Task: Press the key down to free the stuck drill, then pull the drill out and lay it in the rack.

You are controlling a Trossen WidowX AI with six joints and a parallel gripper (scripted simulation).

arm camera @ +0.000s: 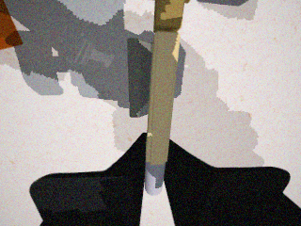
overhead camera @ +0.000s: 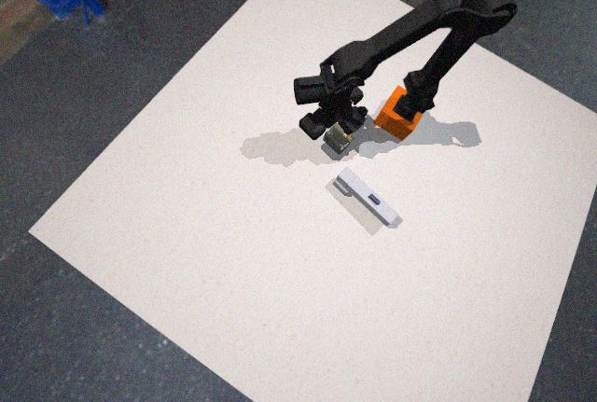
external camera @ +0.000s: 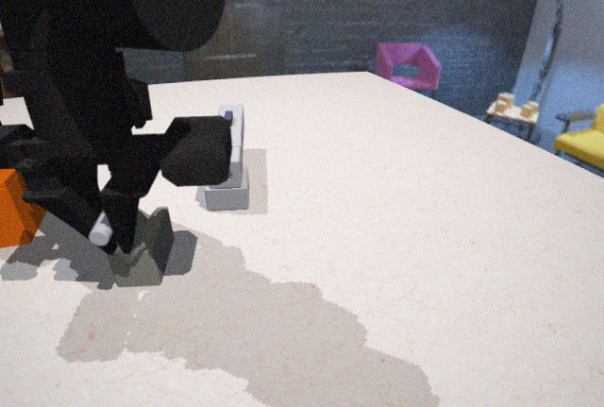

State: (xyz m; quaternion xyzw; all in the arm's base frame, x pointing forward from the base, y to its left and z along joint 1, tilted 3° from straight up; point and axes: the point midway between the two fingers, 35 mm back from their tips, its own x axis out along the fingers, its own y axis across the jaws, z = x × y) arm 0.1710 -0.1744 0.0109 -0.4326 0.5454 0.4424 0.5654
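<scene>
The drill (arm camera: pixel 163 94) is a long tan bar with an amber far end and a pale grey near tip, which shows in the exterior view (external camera: pixel 100 232). My gripper (external camera: pixel 118 249) (arm camera: pixel 151 137) is shut on it near the grey tip. The drill is clear of the pale grey holder (overhead camera: pixel 359 190) (external camera: pixel 227 198), which carries the small dark blue key (overhead camera: pixel 374 199) (external camera: pixel 227 114). The grey-green notched rack (overhead camera: pixel 333 140) (external camera: pixel 141 273) (arm camera: pixel 137 85) stands on the table below the gripper. In the wrist view the drill covers the rack's right part. The gap between them cannot be told.
The orange block (overhead camera: pixel 393 120) (external camera: pixel 11 211) (arm camera: pixel 7 30) at the arm's base stands beside the rack. The holder lies on the other side of the rack, toward the middle of the pale table top (overhead camera: pixel 241 243). The arm's shadow falls across the rack.
</scene>
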